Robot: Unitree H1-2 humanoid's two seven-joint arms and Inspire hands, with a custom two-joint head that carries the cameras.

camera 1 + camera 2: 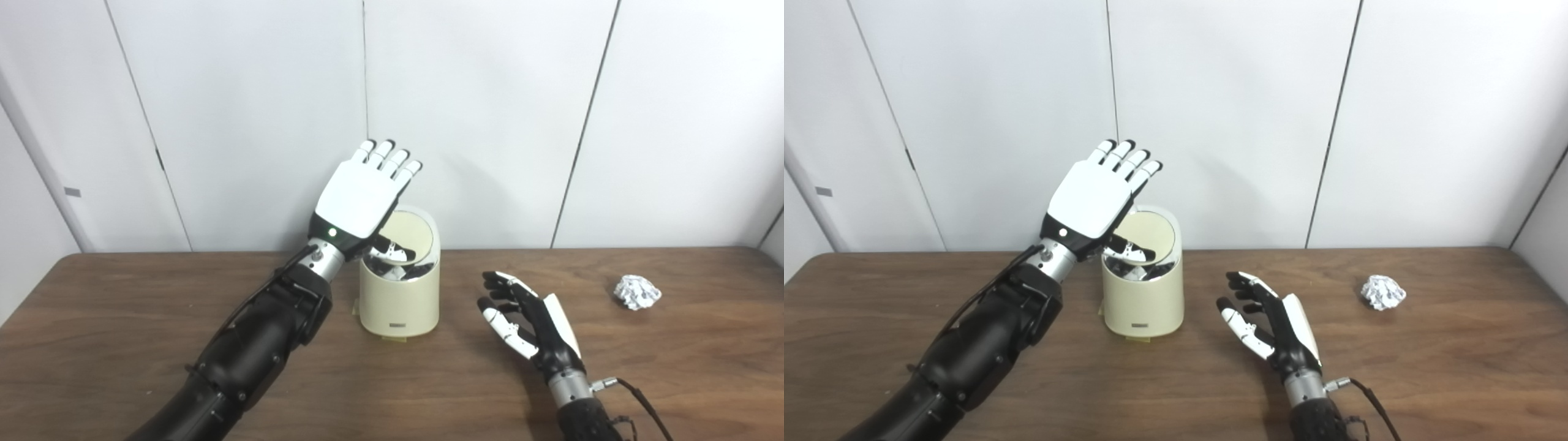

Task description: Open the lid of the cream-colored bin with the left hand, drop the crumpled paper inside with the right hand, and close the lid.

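The cream-colored bin (399,300) stands on the wooden table (122,306) near the middle. Its round lid (411,236) is shut. My left hand (361,197) is raised just left of and above the bin, fingers straight and apart, its thumb reaching over the lid. My right hand (527,321) hovers low over the table to the right of the bin, open, palm facing left, holding nothing. The crumpled paper (637,292) lies on the table at the far right, well apart from the right hand.
White wall panels (490,122) rise directly behind the table's far edge, close behind the bin. A cable (643,401) trails from my right wrist.
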